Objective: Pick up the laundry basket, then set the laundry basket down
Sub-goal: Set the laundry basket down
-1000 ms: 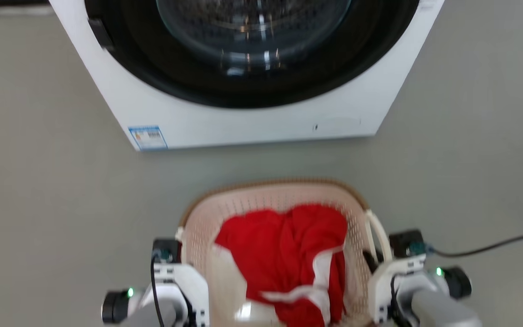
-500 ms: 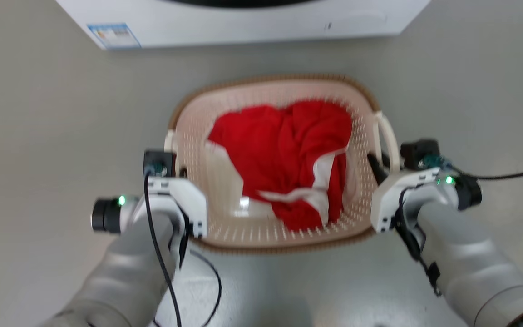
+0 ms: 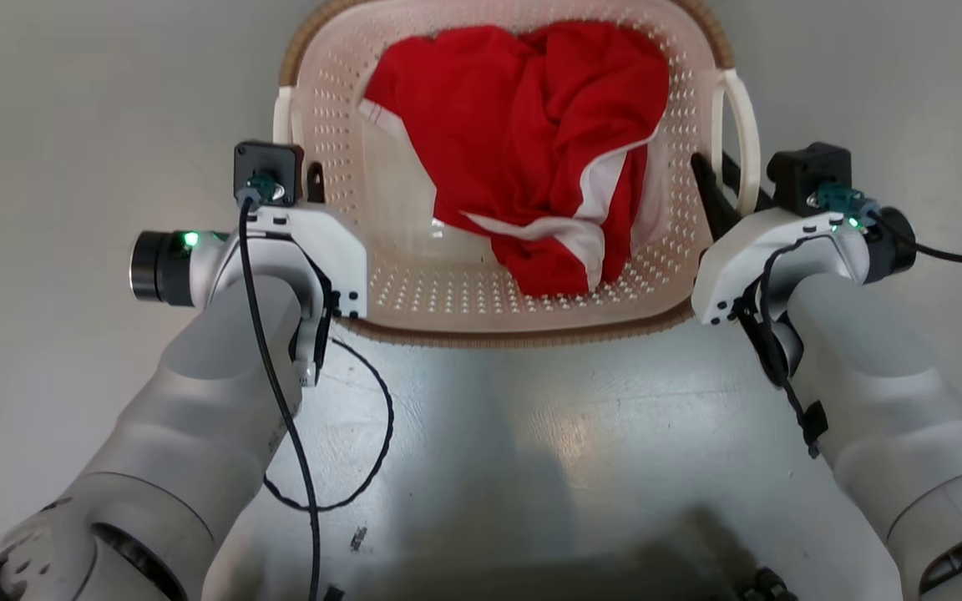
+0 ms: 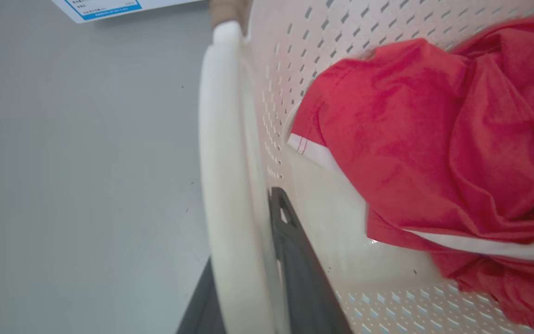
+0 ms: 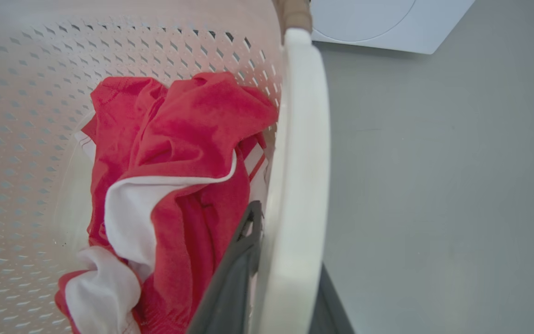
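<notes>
The laundry basket, cream with a brown rim, sits at 12 o'clock in the head view with a red garment bunched inside. Whether its base touches the grey floor cannot be told. At the basket's 9 o'clock the left gripper is clamped on the left handle, one dark finger inside the loop and one outside. At 3 o'clock the right gripper pinches the right handle the same way. The washing machine shows at 1 o'clock in the right wrist view. Setting it down well likely means lowering both arms evenly, keeping the rim level, and releasing only once the base rests flat.
</notes>
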`<state>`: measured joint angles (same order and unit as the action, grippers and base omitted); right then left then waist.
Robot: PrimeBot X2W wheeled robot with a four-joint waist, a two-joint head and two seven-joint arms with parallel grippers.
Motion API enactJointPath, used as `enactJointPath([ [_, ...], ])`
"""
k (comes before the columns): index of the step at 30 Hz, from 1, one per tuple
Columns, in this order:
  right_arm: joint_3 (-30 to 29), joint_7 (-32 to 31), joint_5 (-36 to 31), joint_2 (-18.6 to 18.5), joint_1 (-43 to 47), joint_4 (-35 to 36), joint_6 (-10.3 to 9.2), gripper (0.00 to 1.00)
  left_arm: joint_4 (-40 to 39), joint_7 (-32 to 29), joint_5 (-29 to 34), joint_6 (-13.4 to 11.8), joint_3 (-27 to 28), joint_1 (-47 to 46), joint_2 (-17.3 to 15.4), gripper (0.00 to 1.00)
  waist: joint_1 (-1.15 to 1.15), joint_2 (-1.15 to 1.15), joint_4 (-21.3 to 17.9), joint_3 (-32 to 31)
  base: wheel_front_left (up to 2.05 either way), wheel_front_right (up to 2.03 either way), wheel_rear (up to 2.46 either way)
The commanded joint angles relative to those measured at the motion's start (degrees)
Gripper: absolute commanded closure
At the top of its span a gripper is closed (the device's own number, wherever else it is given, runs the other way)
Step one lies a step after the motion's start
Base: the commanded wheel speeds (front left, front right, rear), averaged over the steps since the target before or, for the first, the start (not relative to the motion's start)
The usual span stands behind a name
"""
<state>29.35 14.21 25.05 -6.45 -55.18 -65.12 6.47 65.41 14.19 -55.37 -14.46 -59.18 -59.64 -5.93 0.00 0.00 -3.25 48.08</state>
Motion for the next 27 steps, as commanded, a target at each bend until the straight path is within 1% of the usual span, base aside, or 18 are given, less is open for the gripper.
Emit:
enactJointPath([
  [1, 0.7, 0.8, -2.2, 1.9, 1.8, 1.7, 1.02, 1.00, -1.3, 0.8, 2.1, -0.9, 1.1, -1.9, -1.0, 1.00, 0.00, 0.00, -0.3, 1.6, 0.00, 0.00, 0.00],
  [12, -7.1, 0.8, -9.3, 2.7, 2.4, 3.7, 1.02, 1.00, -3.2, 0.8, 9.8, -1.0, 7.4, -2.6, -1.8, 1.00, 0.00, 0.00, -0.7, 5.0, 0.00, 0.00, 0.00],
  [20, -10.5, 0.8, -12.5, 3.3, 2.2, 4.0, 1.02, 1.00, -2.5, 0.8, 13.7, -0.3, 10.9, -3.1, -1.4, 1.00, 0.00, 0.00, -0.9, 6.2, 0.00, 0.00, 0.00],
  [27, -12.2, 0.8, -14.0, 3.5, 2.1, 3.4, 1.02, 1.00, -0.7, 0.8, 15.7, 0.0, 12.5, -3.0, -0.5, 1.00, 0.00, 0.00, -0.6, 6.3, 0.00, 0.00, 0.00],
])
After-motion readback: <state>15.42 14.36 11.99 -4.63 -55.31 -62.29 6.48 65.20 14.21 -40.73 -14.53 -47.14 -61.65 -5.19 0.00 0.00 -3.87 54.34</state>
